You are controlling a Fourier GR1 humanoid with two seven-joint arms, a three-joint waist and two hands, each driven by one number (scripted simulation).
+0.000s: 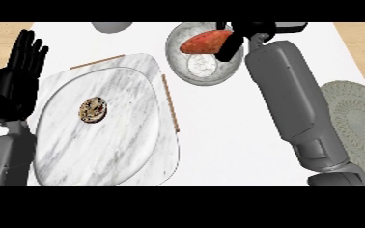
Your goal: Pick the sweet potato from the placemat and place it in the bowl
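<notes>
Above the bowl, the right hand is partly cut off by the top edge. The bowl's right rim is hidden behind it. The placemat, right of the bowl, is cropped.

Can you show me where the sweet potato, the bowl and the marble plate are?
Reddish-orange sweet potato point(202, 44): head view, middle of its skin.
Round grey marbled bowl point(187, 73): head view, lower left rim.
Large white marble plate point(107, 140): head view, bare surface below the small brown item.
</notes>
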